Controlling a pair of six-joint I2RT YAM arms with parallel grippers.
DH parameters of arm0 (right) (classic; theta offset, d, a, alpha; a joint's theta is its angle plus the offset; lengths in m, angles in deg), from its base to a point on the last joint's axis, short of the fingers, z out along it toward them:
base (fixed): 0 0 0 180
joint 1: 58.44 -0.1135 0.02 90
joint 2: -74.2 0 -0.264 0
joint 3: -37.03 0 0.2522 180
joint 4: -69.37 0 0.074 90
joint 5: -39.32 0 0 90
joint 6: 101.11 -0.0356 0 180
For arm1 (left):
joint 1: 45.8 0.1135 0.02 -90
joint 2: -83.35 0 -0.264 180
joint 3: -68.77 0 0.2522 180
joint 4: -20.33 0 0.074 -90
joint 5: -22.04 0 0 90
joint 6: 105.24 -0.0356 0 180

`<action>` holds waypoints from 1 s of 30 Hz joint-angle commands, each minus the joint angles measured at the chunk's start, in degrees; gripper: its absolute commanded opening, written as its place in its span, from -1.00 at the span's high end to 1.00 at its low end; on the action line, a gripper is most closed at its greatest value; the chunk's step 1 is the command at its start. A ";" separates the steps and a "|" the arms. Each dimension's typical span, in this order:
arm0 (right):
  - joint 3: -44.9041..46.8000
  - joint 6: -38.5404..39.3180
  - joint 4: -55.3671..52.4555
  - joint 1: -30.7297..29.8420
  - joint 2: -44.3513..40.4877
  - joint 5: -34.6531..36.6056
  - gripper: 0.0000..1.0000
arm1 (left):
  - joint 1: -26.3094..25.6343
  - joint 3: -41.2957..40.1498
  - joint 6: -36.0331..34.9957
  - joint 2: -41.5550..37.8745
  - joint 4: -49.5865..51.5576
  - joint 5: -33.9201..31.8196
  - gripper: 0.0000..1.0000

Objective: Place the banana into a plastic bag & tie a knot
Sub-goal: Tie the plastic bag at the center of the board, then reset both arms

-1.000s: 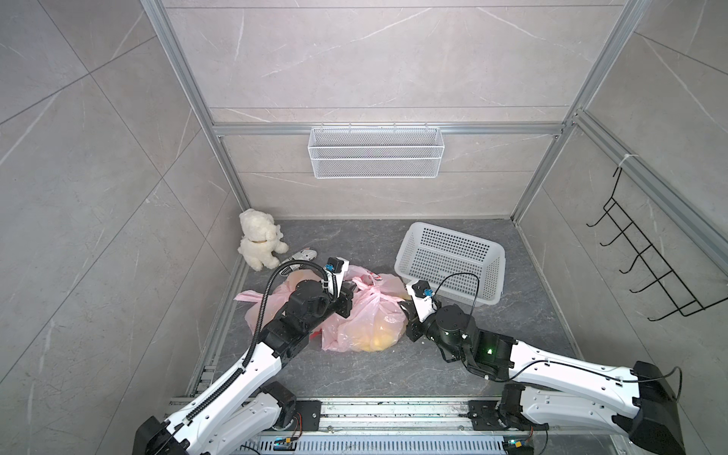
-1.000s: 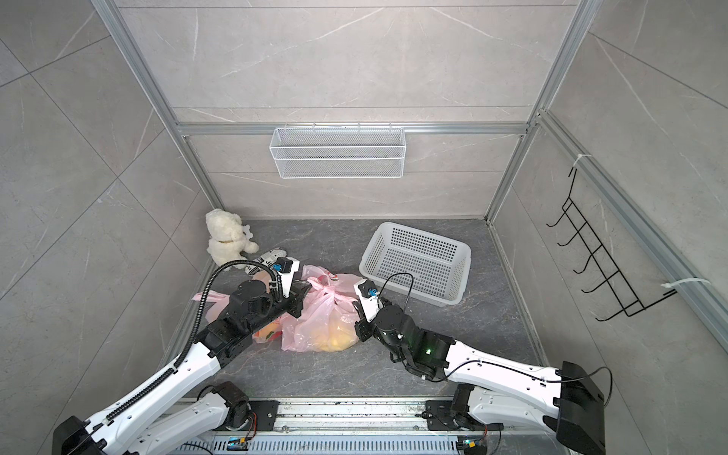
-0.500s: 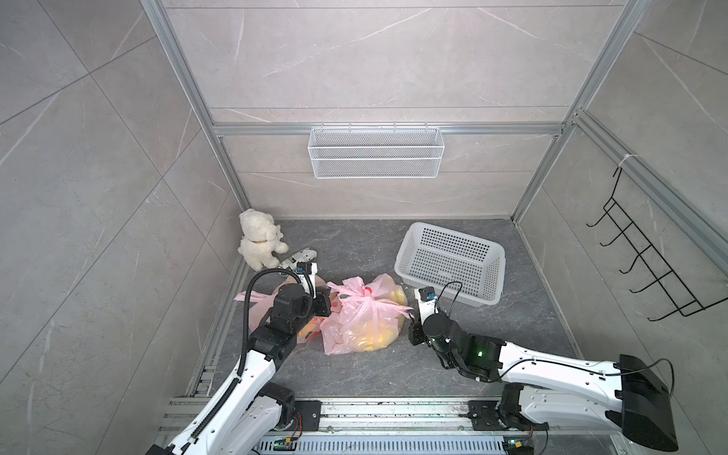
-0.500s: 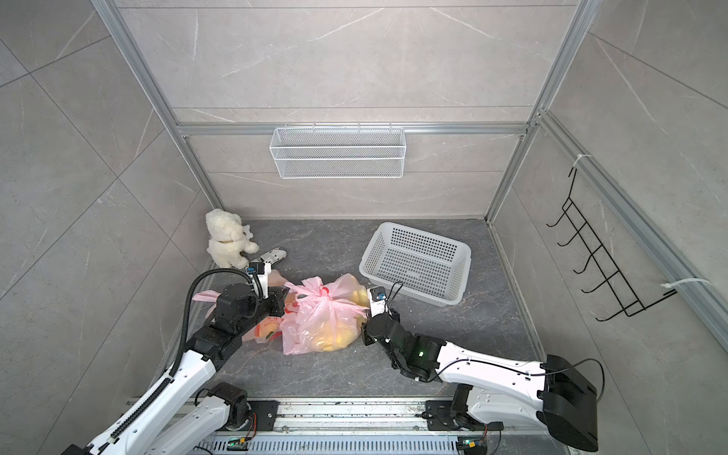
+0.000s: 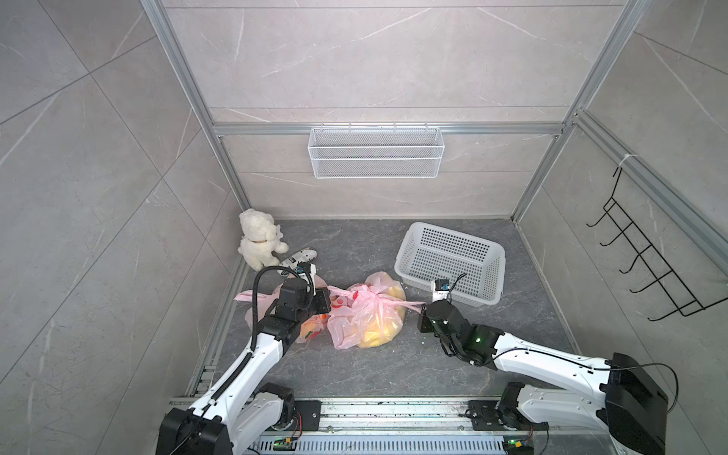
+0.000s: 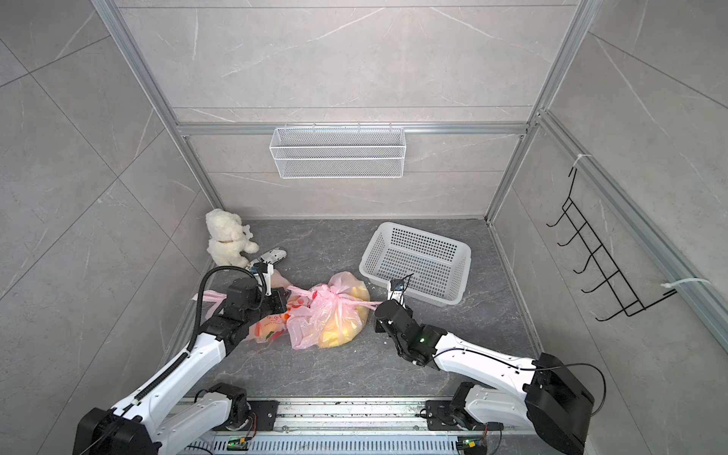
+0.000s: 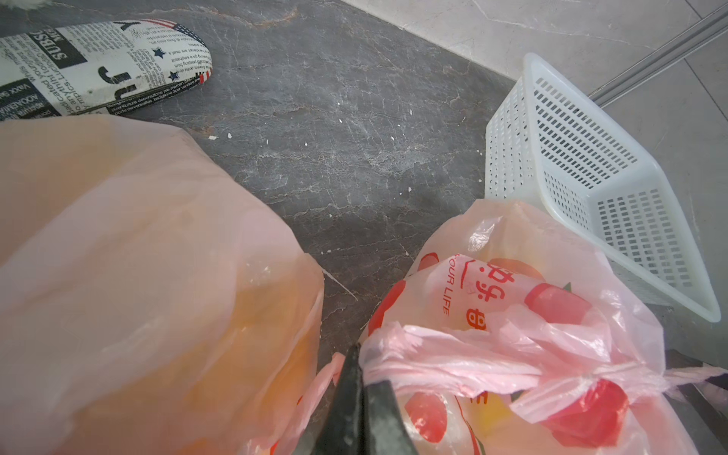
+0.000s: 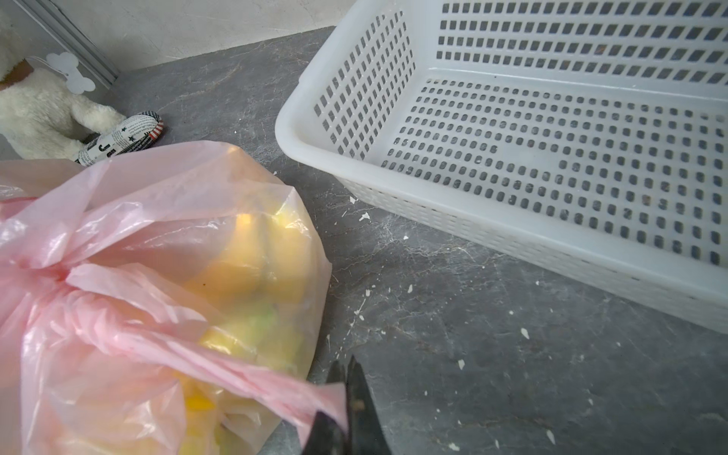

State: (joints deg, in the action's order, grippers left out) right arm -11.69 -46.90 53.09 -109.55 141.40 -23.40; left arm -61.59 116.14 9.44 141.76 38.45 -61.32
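One white perforated plastic basket (image 5: 453,256) sits toward the back right corner of the dark grey tabletop (image 5: 354,366). Just beside it, near the middle, lies a pink translucent plastic bag (image 5: 374,319), handles knotted on top, with the yellow banana (image 5: 380,335) inside. A second pink printed bag (image 5: 311,331) lies just left of it, and a white plush bear (image 5: 258,244) sits in the back left corner. Left gripper (image 7: 356,354) and right gripper (image 8: 346,366) each have their jaws closed on a handle end, stretched to opposite sides.

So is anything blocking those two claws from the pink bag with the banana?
Nothing visible. The left gripper and the right gripper are each shut on the pink bag, pinching its plastic from opposite sides.
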 commanded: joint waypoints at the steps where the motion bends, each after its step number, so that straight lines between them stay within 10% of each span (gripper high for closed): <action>1: -0.17 6.32 -6.04 2.55 -0.88 2.77 1.00 | 4.10 6.25 -0.37 2.51 -3.17 -8.56 1.00; 5: -0.46 13.47 -4.09 3.23 -4.58 -7.79 0.21 | 4.00 10.05 -1.79 3.17 1.52 -5.68 0.92; 12: -1.50 18.14 -9.98 3.59 -14.72 -11.10 -0.62 | 3.99 13.57 -2.65 -1.54 9.26 -6.61 -0.01; 20: -5.47 22.65 -14.96 4.57 -22.02 -5.94 -0.98 | 3.94 16.36 -1.97 -3.39 12.20 -15.96 -0.96; 30: -6.26 26.44 -2.64 16.06 -9.47 7.87 -1.00 | 4.06 9.30 -10.03 5.66 -1.72 -35.62 -0.99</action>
State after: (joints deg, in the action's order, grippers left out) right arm -16.93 -22.77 45.85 -97.07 127.06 -20.47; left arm -57.85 127.79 4.50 144.23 43.44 -87.68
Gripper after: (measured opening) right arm 0.998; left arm 0.997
